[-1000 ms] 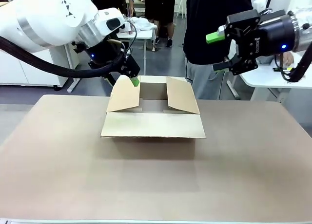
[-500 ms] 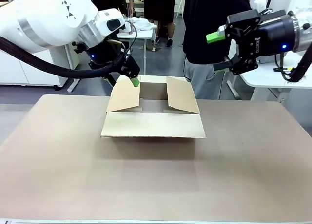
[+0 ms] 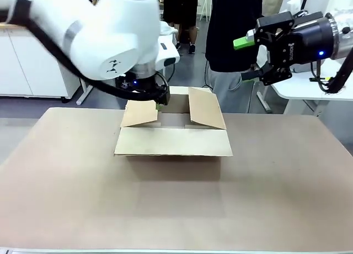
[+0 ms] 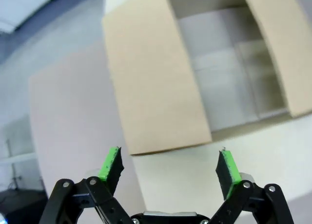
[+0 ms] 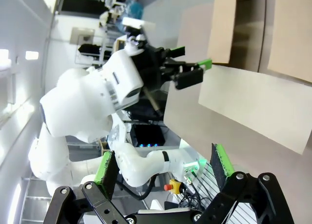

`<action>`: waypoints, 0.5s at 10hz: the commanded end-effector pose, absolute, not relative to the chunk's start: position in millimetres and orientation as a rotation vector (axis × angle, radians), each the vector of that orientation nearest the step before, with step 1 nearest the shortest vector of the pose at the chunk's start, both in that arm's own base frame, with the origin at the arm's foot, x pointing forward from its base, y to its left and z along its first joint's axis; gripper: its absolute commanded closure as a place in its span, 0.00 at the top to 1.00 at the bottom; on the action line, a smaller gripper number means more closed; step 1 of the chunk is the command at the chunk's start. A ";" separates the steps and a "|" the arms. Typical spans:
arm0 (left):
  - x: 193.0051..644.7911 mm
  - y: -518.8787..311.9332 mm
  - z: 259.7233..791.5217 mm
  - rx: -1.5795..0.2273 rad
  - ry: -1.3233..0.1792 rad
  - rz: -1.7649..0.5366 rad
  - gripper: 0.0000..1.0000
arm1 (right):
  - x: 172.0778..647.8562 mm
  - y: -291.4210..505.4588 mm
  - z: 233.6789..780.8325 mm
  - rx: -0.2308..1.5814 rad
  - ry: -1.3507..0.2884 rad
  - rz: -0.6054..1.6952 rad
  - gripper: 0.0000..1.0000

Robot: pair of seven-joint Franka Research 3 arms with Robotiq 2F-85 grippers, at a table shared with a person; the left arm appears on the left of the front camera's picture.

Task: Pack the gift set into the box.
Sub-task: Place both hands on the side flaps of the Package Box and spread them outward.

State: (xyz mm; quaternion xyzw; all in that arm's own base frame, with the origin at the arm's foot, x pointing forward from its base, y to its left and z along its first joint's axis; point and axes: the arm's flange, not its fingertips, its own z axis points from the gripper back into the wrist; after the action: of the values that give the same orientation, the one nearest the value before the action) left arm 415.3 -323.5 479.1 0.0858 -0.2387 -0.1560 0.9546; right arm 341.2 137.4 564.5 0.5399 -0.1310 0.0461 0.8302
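Preparing the opening: the left pincer point(image 4: 169, 165) hangs spread wide over the left flap point(image 3: 140, 112) of the box point(image 3: 173, 142), while the right pincer point(image 3: 244, 59) waits open off to the side.

Reading from the left, we see the left arm point(image 3: 105, 38) bent steeply over the box's far left corner, wrist turned downward, jaws apart with nothing between them. The flap lies just ahead of them, and the box's bare cardboard floor lies beyond it. We judge that the flap should be pressed outward near its free edge, gently, so that the wall does not buckle or the box slide on the tabletop point(image 3: 276, 199). At right, the right arm point(image 3: 331, 36) reaches in level. Its jaws are parted on nothing, and the box sits well below them and off to one side.
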 end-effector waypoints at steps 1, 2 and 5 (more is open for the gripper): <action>459.0 -360.3 468.9 0.291 -0.438 -0.222 1.00 | 343.5 140.1 562.7 1.174 -0.303 0.122 1.00; 472.5 -361.1 458.8 0.333 -0.449 -0.168 1.00 | 343.5 140.1 562.7 1.174 -0.303 0.122 1.00; 489.9 -361.1 436.0 0.258 -0.408 -0.140 1.00 | 343.5 140.1 562.7 1.174 -0.303 0.122 1.00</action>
State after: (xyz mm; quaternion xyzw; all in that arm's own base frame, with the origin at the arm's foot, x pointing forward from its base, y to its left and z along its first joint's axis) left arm 486.6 -353.5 426.8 0.1527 -0.1966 -0.0831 0.9650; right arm 341.3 136.9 564.4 0.5400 -0.1308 0.0463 0.8302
